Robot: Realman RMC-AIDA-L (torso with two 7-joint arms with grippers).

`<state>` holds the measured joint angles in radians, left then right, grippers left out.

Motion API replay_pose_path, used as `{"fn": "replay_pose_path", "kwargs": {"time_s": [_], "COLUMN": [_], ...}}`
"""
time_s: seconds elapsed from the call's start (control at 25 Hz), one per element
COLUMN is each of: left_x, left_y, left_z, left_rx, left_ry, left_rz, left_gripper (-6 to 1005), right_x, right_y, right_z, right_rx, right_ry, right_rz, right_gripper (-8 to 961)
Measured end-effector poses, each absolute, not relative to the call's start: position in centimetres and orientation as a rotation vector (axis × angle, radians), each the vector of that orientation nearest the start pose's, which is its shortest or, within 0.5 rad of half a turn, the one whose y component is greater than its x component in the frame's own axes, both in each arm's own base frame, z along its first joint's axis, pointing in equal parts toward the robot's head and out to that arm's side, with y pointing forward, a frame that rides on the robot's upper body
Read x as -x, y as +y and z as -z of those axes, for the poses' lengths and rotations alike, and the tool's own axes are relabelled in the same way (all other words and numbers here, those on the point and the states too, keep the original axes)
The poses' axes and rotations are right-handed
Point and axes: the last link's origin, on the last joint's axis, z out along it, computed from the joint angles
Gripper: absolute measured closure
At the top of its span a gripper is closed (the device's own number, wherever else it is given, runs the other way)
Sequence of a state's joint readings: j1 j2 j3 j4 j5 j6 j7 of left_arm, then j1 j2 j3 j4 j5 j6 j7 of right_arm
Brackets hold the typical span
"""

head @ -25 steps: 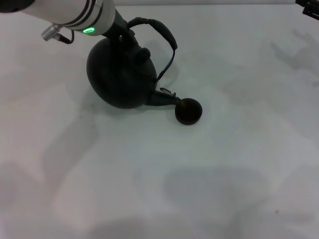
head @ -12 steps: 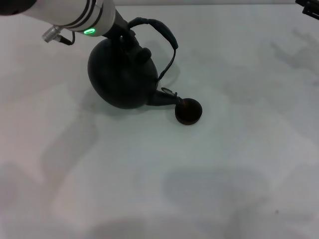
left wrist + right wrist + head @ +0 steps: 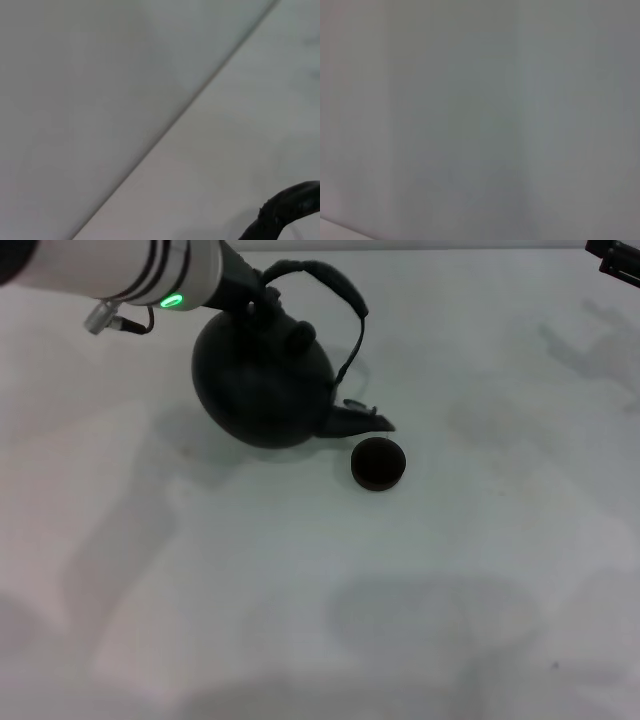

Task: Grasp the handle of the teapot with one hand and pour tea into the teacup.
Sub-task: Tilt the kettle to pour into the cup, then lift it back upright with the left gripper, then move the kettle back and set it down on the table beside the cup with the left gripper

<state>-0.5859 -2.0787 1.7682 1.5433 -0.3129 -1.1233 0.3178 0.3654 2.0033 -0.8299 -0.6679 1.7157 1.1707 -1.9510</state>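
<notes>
The black teapot (image 3: 262,385) hangs a little tilted over the white table, its spout (image 3: 358,420) pointing at the teacup and ending just above its far rim. The small dark teacup (image 3: 378,462) stands on the table. My left gripper (image 3: 250,295) comes in from the top left and is shut on the left end of the arched handle (image 3: 325,278), beside the lid knob (image 3: 302,335). A piece of the handle also shows in the left wrist view (image 3: 285,210). My right gripper (image 3: 615,260) is parked at the far top right corner.
The white table (image 3: 400,590) stretches around the teapot and the cup, with only soft shadows on it. The right wrist view shows nothing but a plain grey surface.
The teapot has tipped back toward upright and shifted slightly right and away. Its spout has risen off the teacup's rim. The teacup has not moved.
</notes>
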Motion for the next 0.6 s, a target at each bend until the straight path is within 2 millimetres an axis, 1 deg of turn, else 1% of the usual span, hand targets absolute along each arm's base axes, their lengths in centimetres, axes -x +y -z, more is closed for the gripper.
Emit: {"fn": "replay_pose_path", "kwargs": {"time_s": [0.12, 0.32, 0.44, 0.6], "left_x": [10.8, 12.2, 13.9, 16.5], "left_y": [37.6, 37.2, 36.5, 34.9], "left_z": [1.7, -1.3, -2.8, -3.2], "left_rx": [2.372, 2.372, 2.377, 2.412], "left_ry": [-0.477, -0.546, -0.537, -0.470], "left_rz": [-0.141, 0.075, 0.208, 0.373], "left_gripper": [854, 854, 854, 855], "right_x": [-31.4, -31.3, -31.2, -31.2], "right_y": [35.9, 36.0, 36.0, 35.9], "right_z": [-7.2, -7.1, -7.0, -7.1], "right_rx": [2.097, 2.102, 2.107, 2.112], "right_ry": [0.582, 0.590, 0.593, 0.610], "right_rz": [-0.727, -0.732, -0.734, -0.743], "right_gripper": [77, 77, 77, 77]}}
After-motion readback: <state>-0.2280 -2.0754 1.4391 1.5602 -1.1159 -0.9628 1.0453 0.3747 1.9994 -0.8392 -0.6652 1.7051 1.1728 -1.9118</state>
